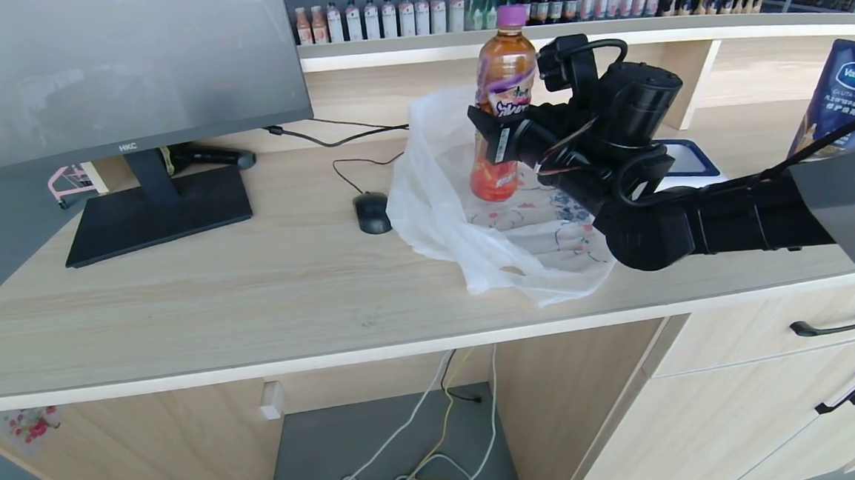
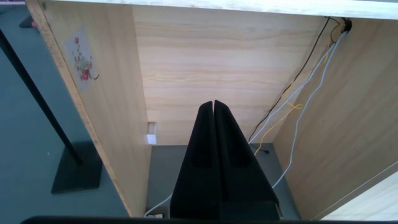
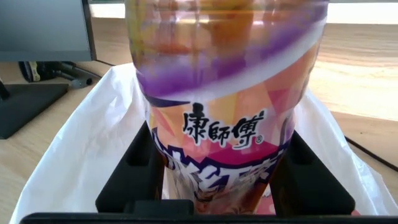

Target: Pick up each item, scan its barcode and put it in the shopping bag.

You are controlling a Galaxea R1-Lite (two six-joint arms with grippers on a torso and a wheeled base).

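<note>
Our right hand (image 1: pixel 499 140) clamps the tea bottle (image 1: pixel 504 68), likely heavy and slick, at its waist over the shopping bag (image 1: pixel 425 195).

The bottle (image 1: pixel 502 102) hung over the bag (image 1: pixel 441 217) on the counter (image 1: pixel 216 297), with the mouse (image 1: pixel 372 212) just left of the bag and the monitor (image 1: pixel 120 73) farther left.

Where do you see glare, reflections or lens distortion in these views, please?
Head view: the monitor screen faintly mirrors the room, and the counter front edge bows slightly, a wide-angle effect. Right wrist view: a washed-out bright strip runs behind the bottle held in the right hand. Left wrist view: even light, no glare on the shut left hand.
</note>
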